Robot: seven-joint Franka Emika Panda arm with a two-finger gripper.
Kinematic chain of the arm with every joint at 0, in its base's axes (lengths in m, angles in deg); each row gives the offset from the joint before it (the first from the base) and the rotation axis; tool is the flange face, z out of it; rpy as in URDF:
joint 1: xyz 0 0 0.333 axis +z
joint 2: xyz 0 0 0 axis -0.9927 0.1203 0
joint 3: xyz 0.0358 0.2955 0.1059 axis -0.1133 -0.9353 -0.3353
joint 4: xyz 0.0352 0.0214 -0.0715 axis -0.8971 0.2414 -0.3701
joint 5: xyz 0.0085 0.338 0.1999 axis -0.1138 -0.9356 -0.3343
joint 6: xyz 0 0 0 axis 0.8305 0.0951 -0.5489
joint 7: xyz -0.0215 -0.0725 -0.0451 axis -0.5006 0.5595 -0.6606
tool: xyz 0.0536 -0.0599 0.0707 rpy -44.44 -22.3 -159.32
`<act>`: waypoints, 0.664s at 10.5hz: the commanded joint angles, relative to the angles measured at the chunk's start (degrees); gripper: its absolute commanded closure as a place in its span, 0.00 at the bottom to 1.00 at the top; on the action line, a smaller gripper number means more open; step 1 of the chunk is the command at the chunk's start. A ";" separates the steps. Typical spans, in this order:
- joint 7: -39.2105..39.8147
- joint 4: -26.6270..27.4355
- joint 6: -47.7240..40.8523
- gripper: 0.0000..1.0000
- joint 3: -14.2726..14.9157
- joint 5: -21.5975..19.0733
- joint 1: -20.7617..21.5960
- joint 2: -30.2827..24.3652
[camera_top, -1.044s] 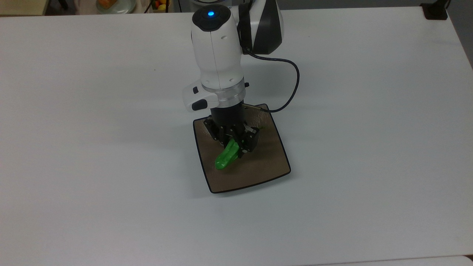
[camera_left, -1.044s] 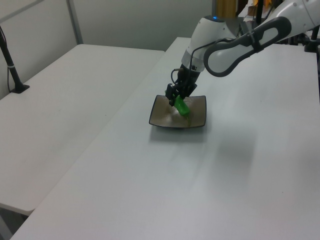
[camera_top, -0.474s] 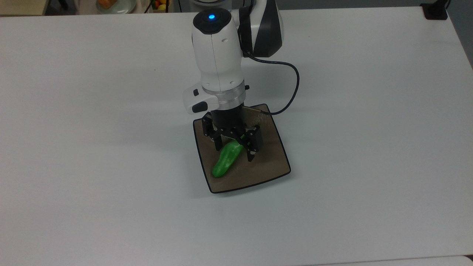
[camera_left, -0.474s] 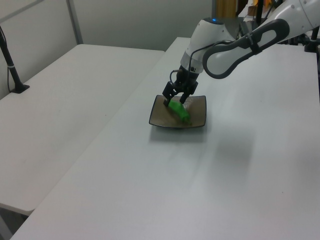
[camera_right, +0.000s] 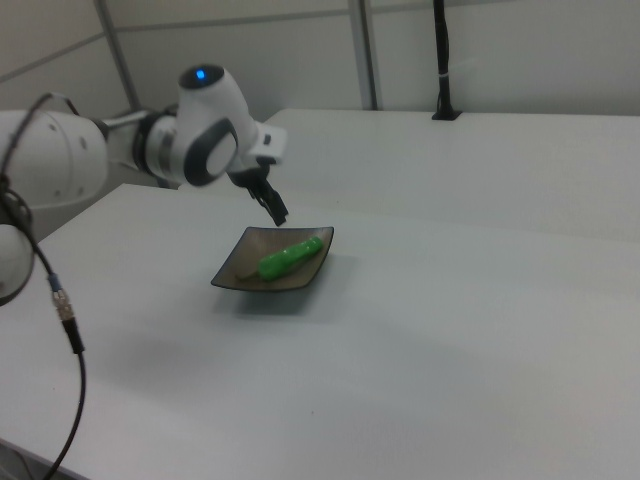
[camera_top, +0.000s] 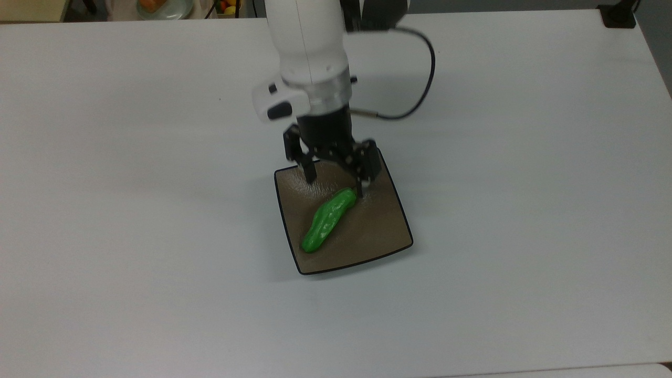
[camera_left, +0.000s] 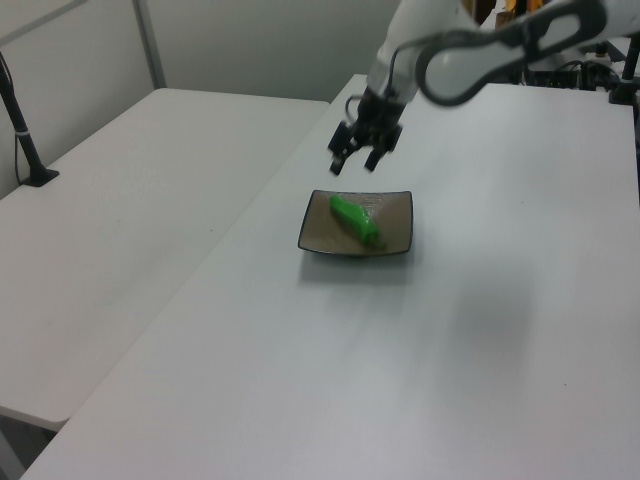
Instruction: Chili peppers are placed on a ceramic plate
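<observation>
We see the chili pepper (camera_top: 328, 220) lying diagonally across the ceramic plate (camera_top: 375, 236), mid-tabletop on the white table (camera_top: 525, 210). The gripper (camera_top: 336, 181) hangs above the plate's far edge, fingers spread, empty. Pale walls behind.

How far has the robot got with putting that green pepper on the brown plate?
The placing looks done: the glossy bright-green chili pepper lies flat on the square tan-brown ceramic plate, with nothing touching it. The robot's black two-finger hand is open, holds nothing and hangs above the plate's far edge in the top view. Nothing seems left except, probably, drawing the arm away from the white table.
</observation>
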 commanded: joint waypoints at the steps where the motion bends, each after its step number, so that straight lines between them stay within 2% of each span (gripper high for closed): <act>1: -0.01 1.66 -20.73 0.00 1.22 4.23 -0.76 -12.43; 3: 0.43 1.66 -29.47 0.00 1.49 8.80 -0.59 -18.24; 5: 3.57 2.01 -37.12 0.00 1.40 10.40 -0.15 -22.56; 7: 14.78 2.10 -42.06 0.00 1.40 10.23 -0.15 -24.59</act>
